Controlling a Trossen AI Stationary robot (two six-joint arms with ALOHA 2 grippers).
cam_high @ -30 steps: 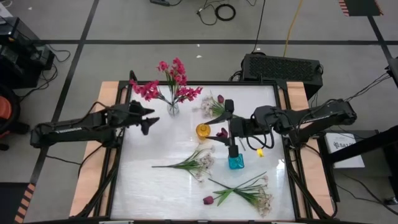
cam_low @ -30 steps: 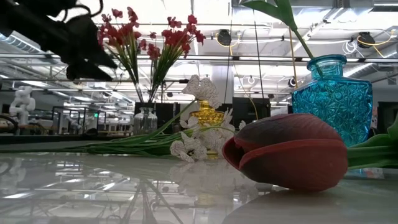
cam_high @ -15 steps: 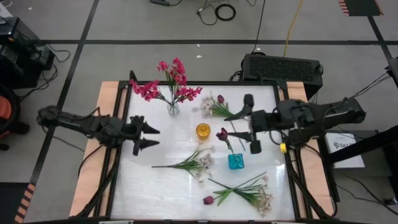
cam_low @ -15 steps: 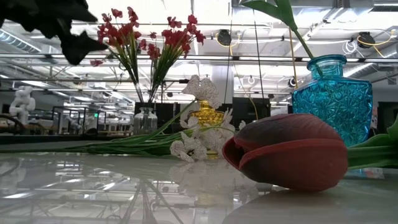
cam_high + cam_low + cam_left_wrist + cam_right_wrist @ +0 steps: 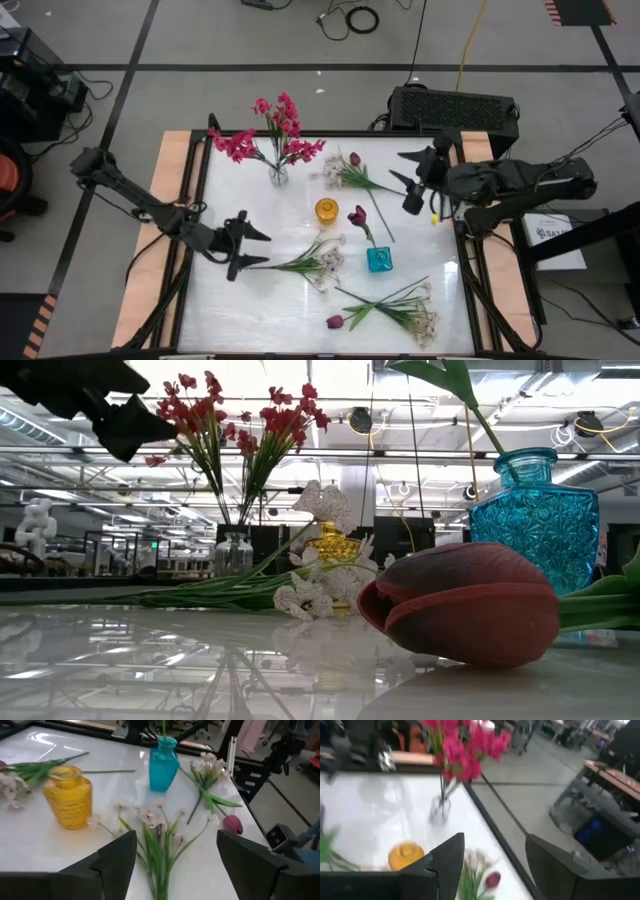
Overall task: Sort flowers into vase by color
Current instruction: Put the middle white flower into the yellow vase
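My left gripper (image 5: 256, 249) is open and empty above the table's left part, just left of a white-blossomed sprig (image 5: 310, 262) that lies flat; that sprig shows ahead of its fingers (image 5: 157, 827). My right gripper (image 5: 405, 168) is open and empty at the far right, beside a sprig with white blossoms and a maroon bud (image 5: 347, 170). Pink flowers (image 5: 272, 130) stand in a clear vase (image 5: 278, 176). A maroon tulip (image 5: 357, 214) stands with its stem in the blue vase (image 5: 379, 260). The yellow vase (image 5: 326, 211) holds nothing.
More sprigs, white blossoms and a maroon tulip (image 5: 334, 322), lie crossed near the table's near edge (image 5: 390, 305). That tulip fills the low view's front (image 5: 460, 605). Wooden rails border the table's left and right sides (image 5: 150, 270). A black box (image 5: 455, 105) sits behind the far edge.
My left gripper has gone toward the table's near edge and a little right, toward the lying white sprig. My right gripper has drawn away from the blue vase toward the far right, leaving the maroon tulip standing in that vase.
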